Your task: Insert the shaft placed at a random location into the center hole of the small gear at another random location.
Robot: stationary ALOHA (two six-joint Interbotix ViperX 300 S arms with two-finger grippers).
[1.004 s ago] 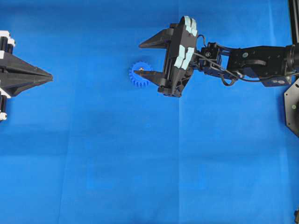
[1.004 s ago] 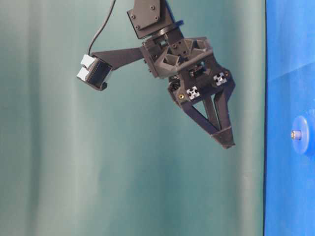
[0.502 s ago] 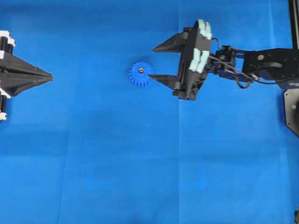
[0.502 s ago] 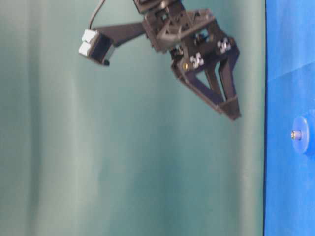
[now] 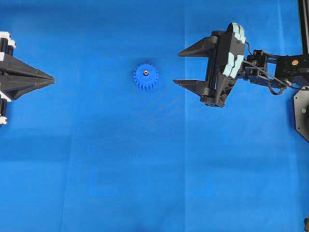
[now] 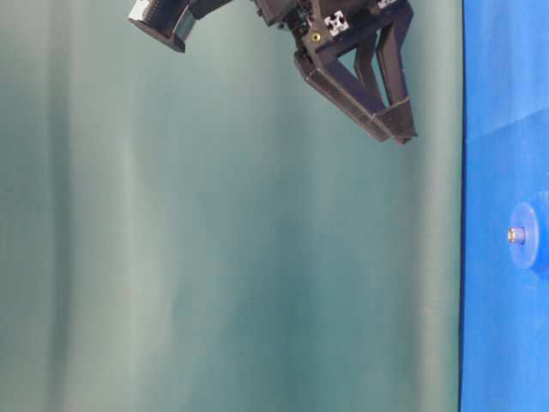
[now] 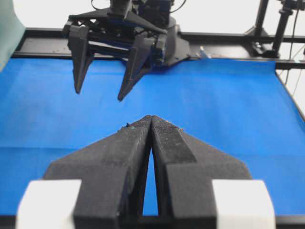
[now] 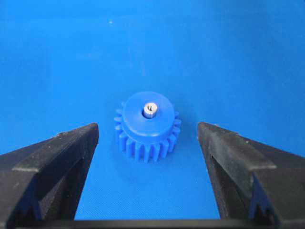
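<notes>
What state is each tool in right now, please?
Left tool: closed, holding nothing.
Right tool: open, empty, clear of the small gear, whose hub carries the shaft.

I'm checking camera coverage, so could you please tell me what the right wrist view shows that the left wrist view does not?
Only the right wrist view shows the small gear lying flat with the shaft seated in its hub, framed by the open right claw. Only the left wrist view shows the shut left claw, plus the black frame behind the table. Both show the right claw and the blue mat.
</notes>
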